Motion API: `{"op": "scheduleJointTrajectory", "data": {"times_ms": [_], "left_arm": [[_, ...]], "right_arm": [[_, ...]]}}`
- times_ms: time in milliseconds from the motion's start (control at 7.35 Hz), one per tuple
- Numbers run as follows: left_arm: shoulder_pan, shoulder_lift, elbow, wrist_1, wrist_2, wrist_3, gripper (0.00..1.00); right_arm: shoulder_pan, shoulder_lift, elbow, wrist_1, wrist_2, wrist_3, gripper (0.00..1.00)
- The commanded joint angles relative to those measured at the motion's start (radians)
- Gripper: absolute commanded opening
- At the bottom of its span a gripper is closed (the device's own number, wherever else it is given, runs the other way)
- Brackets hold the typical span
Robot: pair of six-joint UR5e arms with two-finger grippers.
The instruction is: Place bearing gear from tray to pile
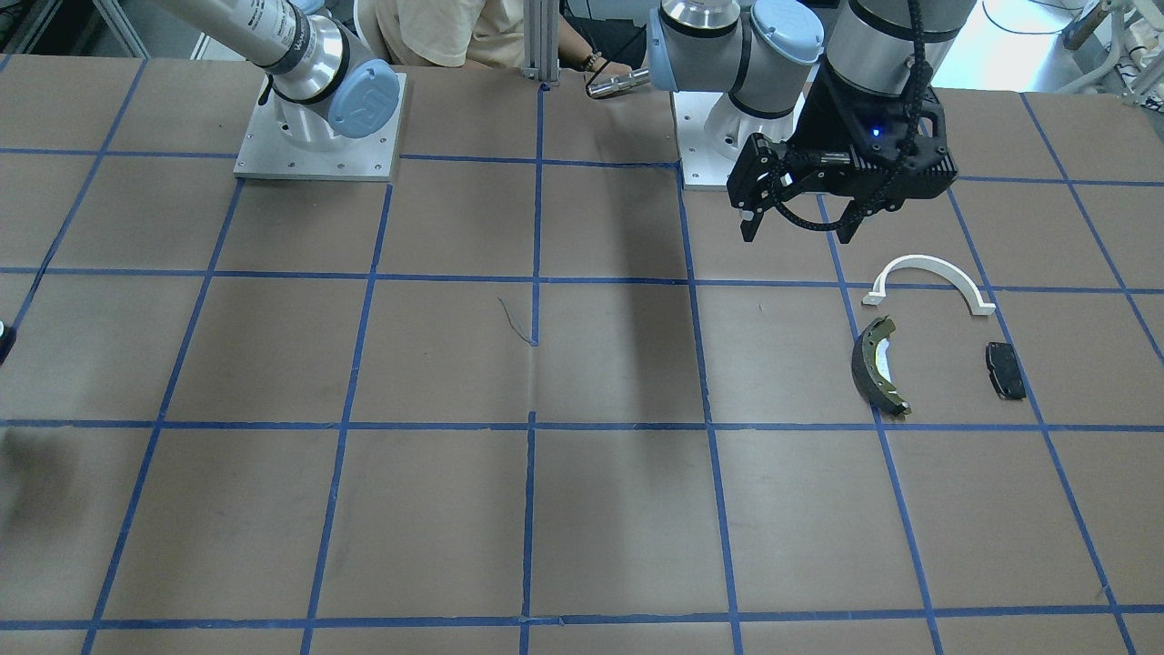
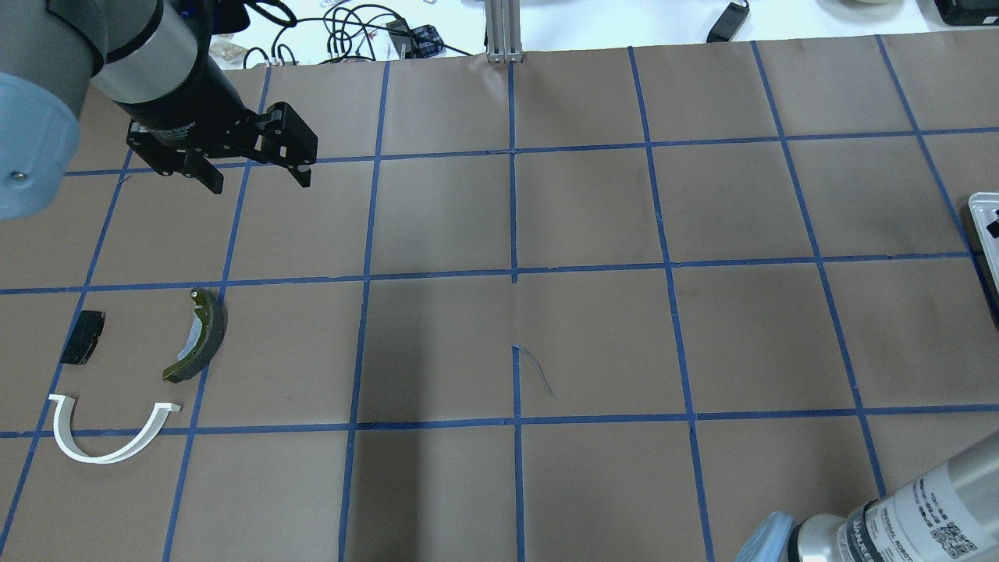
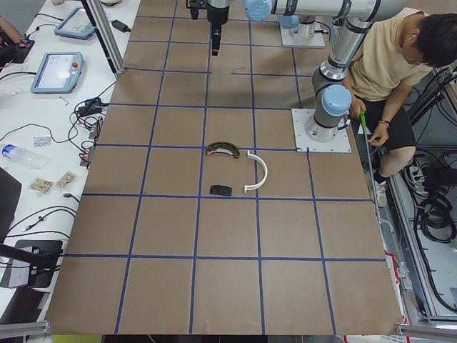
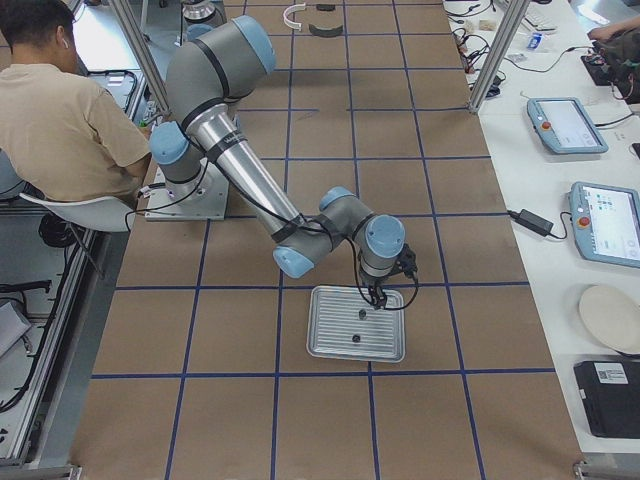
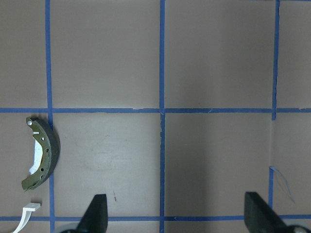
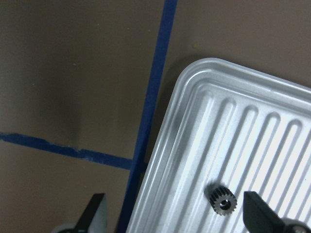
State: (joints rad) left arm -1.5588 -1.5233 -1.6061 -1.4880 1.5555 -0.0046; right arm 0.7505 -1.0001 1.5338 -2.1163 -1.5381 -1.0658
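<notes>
The bearing gear (image 6: 222, 200), small, dark and toothed, lies in the ribbed metal tray (image 6: 204, 121) near its middle. My right gripper (image 6: 175, 221) is open above the tray's long edge, with the gear just inside its right finger (image 6: 257, 216). In the exterior right view the gripper (image 4: 378, 293) hovers over the tray (image 4: 330, 345). The pile is a white arch bracket (image 2: 109, 437), a brake shoe (image 2: 199, 336) and a black pad (image 2: 82, 337). My left gripper (image 2: 257, 178) is open and empty, beyond the pile and above the table.
A second small dark part (image 4: 355, 338) lies in the tray. The tray's edge (image 2: 985, 226) shows at the overhead view's right border. A seated person (image 4: 60, 110) is behind the arm bases. Blue tape lines grid the brown table.
</notes>
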Motion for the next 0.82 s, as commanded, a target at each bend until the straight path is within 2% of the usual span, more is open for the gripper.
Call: {"op": "scheduleJointTrajectory", "data": {"times_ms": [0, 136, 408, 680], "left_arm": [[0.0, 0.0, 0.002, 0.0, -0.002, 0.0, 1.0], [0.0, 0.002, 0.002, 0.0, -0.002, 0.0, 1.0], [0.0, 0.002, 0.002, 0.0, -0.002, 0.0, 1.0], [0.0, 0.002, 0.002, 0.0, -0.002, 0.0, 1.0]], "right_arm": [[-0.017, 0.029, -0.007, -0.03, -0.014, -0.023, 0.93], [-0.019, 0.05, -0.018, -0.03, -0.067, -0.019, 0.89], [-0.019, 0.057, -0.02, -0.031, -0.105, -0.022, 0.81], [-0.019, 0.064, -0.027, -0.031, -0.108, -0.019, 0.56]]}}
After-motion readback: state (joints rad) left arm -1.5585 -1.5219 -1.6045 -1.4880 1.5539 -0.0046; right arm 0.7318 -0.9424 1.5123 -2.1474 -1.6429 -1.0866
